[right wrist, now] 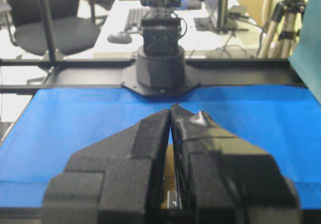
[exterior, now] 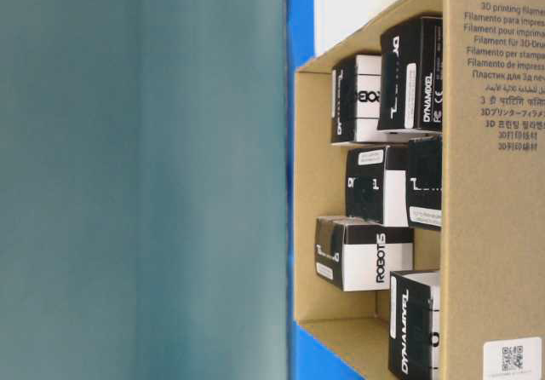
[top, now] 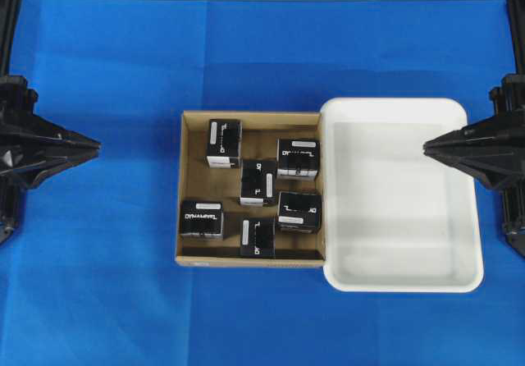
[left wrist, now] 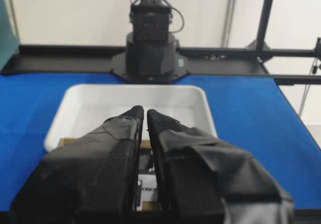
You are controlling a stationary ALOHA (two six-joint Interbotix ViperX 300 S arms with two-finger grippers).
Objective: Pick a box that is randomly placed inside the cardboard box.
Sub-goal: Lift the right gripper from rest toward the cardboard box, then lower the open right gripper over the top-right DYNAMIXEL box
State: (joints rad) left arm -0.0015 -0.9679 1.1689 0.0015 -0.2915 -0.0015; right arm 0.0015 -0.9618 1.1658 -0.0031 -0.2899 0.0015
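Claws (top: 97, 145) (top: 426, 146) outside cardboard box (top: 187, 187) walls

place: robotics lab or office | evidence: blue-covered table (top: 115, 70) between 2 arm bases on black rails (left wrist: 150, 58) | desk with keyboard (right wrist: 131, 18), mouse (right wrist: 119, 37), office chair (right wrist: 60, 30) | camera tripod (right wrist: 293, 8) | bare white wall (left wrist: 75, 13)

Six black cartons (top: 258, 181) sit inside one cardboard box (top: 188, 136). One white tray (top: 402, 243) lies beside it on one blue table (top: 107, 70). Two pincers show, left pincer (top: 97, 145) and right pincer (top: 426, 146).
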